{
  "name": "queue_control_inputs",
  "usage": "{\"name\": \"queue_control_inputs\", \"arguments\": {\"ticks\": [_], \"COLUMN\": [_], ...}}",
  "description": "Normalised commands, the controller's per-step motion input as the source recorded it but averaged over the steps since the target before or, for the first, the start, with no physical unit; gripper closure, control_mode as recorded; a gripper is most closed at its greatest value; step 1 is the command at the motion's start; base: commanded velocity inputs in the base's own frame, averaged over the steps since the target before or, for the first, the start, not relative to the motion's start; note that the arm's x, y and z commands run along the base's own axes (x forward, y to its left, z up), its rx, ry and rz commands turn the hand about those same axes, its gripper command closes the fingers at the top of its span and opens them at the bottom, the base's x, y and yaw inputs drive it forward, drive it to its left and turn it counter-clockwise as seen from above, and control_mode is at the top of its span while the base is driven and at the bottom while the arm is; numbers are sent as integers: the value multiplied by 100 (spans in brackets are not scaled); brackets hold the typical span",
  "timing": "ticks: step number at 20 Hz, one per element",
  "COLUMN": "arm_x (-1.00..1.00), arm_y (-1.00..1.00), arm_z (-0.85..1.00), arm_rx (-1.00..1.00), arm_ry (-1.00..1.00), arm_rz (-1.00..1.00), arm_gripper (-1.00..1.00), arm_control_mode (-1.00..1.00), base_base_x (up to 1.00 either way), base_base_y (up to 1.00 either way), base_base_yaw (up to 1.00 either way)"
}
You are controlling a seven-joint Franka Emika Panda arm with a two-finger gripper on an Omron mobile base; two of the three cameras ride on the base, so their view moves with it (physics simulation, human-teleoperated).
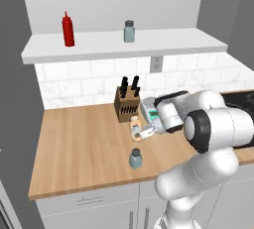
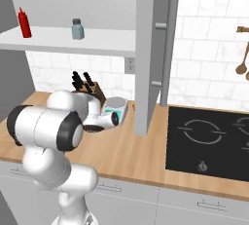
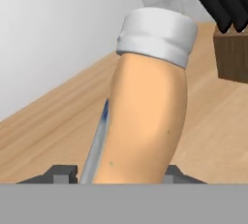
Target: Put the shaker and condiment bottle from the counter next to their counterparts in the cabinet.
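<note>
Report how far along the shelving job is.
Done: nothing is shelved yet; the shelf holds just the red squeeze bottle and the pale shaker. In hand: the gripper has its jaws around the tan bottle, which sits near the knife block on the counter. Left: lift that bottle beside the red one, then fetch the blue-grey shaker near the counter's front edge.

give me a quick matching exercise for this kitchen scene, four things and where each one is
Things:
1. condiment bottle
2. shaker
3. red squeeze bottle
4. knife block

Places:
a. on the cabinet shelf, left of the pale shaker
b. at the back of the counter, by the tiled wall
c. between the fingers of the gripper
d. standing free near the counter's front edge

Pairs: 1-c, 2-d, 3-a, 4-b
</note>
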Motion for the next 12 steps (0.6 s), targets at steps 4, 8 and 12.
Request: {"name": "queue_control_inputs", "arguments": {"ticks": [4,8,12], "arm_x": [-4,-60,-69], "arm_y": [2,16,6], "arm_z": [39,54,44], "arm_rx": [-1,-11,-6], "arm_ry": [-10,-33,-22], "arm_rz": [-30,-13,0], "arm_gripper": [100,100,100], "arm_control_mode": [-100,-100,-100], "base_base_x": [0,0,0], "base_base_y": [0,0,0], "base_base_yaw": [0,0,0]}}
